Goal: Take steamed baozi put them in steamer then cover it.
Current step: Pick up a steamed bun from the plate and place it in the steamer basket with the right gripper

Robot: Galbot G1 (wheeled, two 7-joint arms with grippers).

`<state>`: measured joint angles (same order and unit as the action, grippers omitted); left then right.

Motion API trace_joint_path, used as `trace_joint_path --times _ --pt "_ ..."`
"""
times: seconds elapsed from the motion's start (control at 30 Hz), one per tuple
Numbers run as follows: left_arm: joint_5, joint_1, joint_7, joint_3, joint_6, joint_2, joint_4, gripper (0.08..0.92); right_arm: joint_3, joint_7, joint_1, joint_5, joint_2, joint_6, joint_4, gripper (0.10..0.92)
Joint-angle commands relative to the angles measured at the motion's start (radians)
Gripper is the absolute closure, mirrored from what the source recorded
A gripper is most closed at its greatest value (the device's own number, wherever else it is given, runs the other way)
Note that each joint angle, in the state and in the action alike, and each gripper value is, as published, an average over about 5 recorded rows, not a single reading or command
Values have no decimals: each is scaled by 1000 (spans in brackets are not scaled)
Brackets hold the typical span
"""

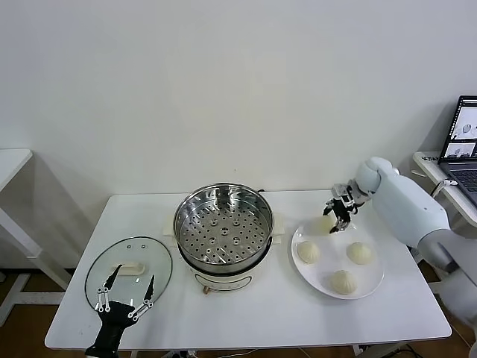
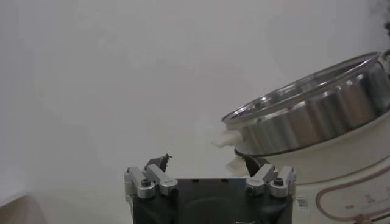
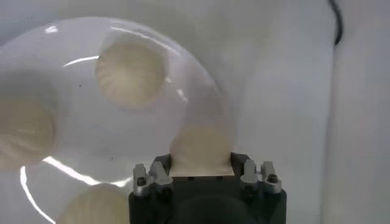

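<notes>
The steamer (image 1: 223, 230), a shiny perforated basket on a cream-white pot base, stands mid-table with nothing in it; it also shows in the left wrist view (image 2: 317, 112). The cover (image 1: 128, 270) lies flat on the table to its left. My right gripper (image 1: 337, 218) is shut on one baozi (image 1: 323, 224) at the far-left rim of the white plate (image 1: 373, 287); the right wrist view shows this baozi (image 3: 201, 143) between the jaws of the gripper (image 3: 200, 159). Three other baozi (image 1: 308, 252) (image 1: 359, 253) (image 1: 343, 281) lie on the plate. My left gripper (image 1: 124, 298) is open and empty over the cover's near edge.
The white table (image 1: 253, 321) ends close in front of the cover and the plate. A laptop (image 1: 466, 149) stands on a side table at the far right. Another white table (image 1: 11, 160) is at the far left.
</notes>
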<state>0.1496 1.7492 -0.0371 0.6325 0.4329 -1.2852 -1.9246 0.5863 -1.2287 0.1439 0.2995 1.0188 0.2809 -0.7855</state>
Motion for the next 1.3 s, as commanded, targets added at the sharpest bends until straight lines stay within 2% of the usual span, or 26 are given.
trace_joint_path --times 0.03,0.27,0.5,1.07,1.3 --pt "-1 -3 -1 0 -3 1 -6 177 203 -16 253 -119 11 227 -267 340" --pt "-1 -1 -3 -7 -1 1 -6 177 320 -13 363 -125 122 350 -400 330" --pt "2 8 -5 -10 3 -2 -10 177 351 -28 338 -40 234 423 -402 330" --pt "1 5 -9 -7 10 -1 -5 177 278 43 143 216 422 490 -102 330" --pt "0 5 -10 -3 15 -1 1 177 251 65 110 263 472 509 -21 320"
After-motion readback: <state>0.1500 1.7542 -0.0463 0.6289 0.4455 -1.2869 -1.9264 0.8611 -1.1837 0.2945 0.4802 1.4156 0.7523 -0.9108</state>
